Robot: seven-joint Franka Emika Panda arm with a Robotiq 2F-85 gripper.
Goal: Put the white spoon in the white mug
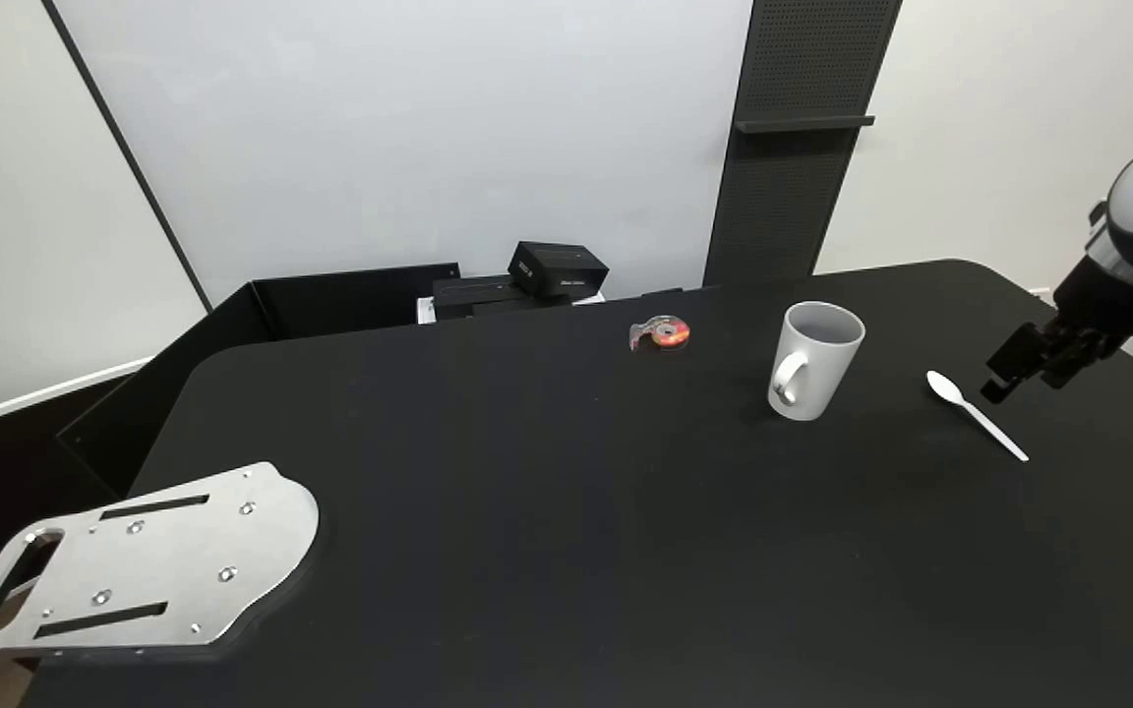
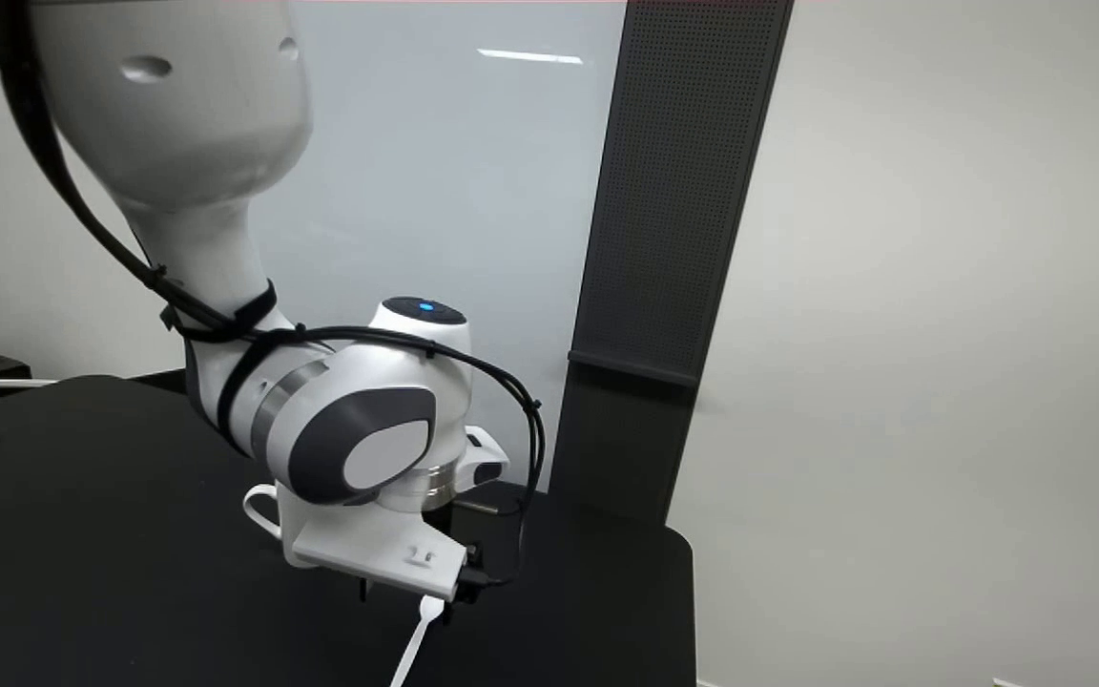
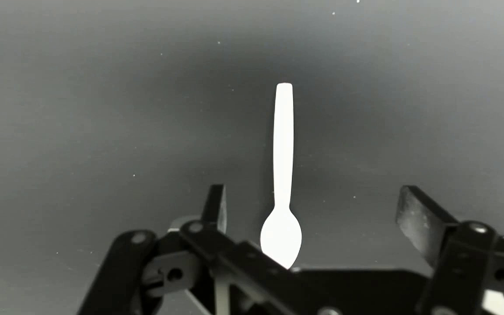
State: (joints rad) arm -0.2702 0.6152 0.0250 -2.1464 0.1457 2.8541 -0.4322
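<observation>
gripper spread wide near a white spoon on the black table

at far left in an exterior view, a silvery slotted plate rests on the table, its handle end reaching past the edge. next come black boxes beyond the table's far edge, then a small red-and-clear tape dispenser just inside it. to its right the white mug stands upright, loop handle at its left; the arm covers part of it in an exterior view. further right, apart from the white mug, the white spoon lies flat. rightmost is the gripper, above the table, its fingers well apart and holding nothing; in the wrist view the white spoon shows between them, bowl nearest the gripper.
</observation>
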